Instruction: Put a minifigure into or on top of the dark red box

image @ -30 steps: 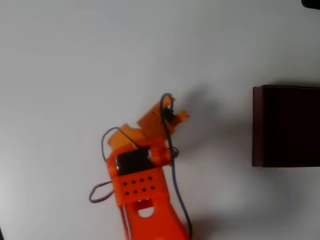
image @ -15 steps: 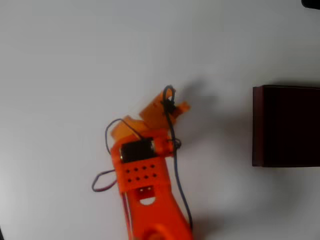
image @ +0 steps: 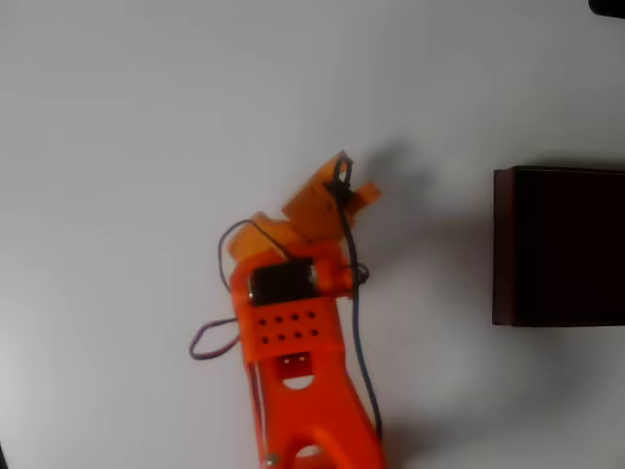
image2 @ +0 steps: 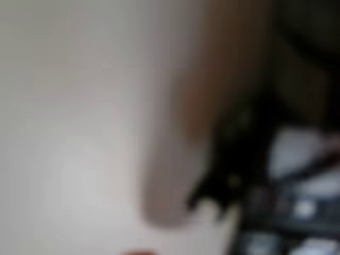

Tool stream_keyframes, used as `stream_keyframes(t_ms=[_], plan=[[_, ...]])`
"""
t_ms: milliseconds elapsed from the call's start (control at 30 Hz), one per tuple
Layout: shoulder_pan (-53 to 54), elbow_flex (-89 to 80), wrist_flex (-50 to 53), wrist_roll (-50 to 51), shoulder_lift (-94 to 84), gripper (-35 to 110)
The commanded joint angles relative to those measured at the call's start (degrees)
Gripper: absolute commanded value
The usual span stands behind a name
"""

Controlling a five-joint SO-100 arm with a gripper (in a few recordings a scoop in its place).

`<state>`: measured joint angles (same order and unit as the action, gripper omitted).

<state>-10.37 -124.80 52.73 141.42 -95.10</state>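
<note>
In the overhead view my orange gripper [image: 344,191] points up and to the right near the middle of the white table, jaws partly open and closing. The dark red box [image: 502,246], with a near-black inside, stands at the right edge, a wide gap away from the gripper. The wrist view is heavily blurred. In it a small dark shape that looks like the minifigure [image2: 220,183] sits pressed against a brownish finger [image2: 212,90]. From above the arm's own parts hide the figure.
A dark cable [image: 356,313] runs along the arm's right side and a loop of wire [image: 210,342] hangs off its left. The white table [image: 146,117] spreads bare to the left and behind the gripper. A dark object [image: 610,6] sits at the top right corner.
The arm has stretched up and to the right, bringing the gripper closer to the dark red box. The box has stayed in place.
</note>
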Motion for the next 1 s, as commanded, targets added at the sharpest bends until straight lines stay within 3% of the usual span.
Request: stream_keyframes(t_ms=[0,333,600,700,867,967], plan=[[0.5,1.1,-0.4,-0.4,0.3,18],[3.2,0.4,-4.0,-5.2,3.4,3],[3.7,0.5,-4.0,-6.8,3.6,1],[5.2,2.8,1.7,-10.8,0.3,1],[17.1,15.4,24.0,-28.5,-7.0,1],[27.8,18.5,26.1,-46.7,-12.4,1]])
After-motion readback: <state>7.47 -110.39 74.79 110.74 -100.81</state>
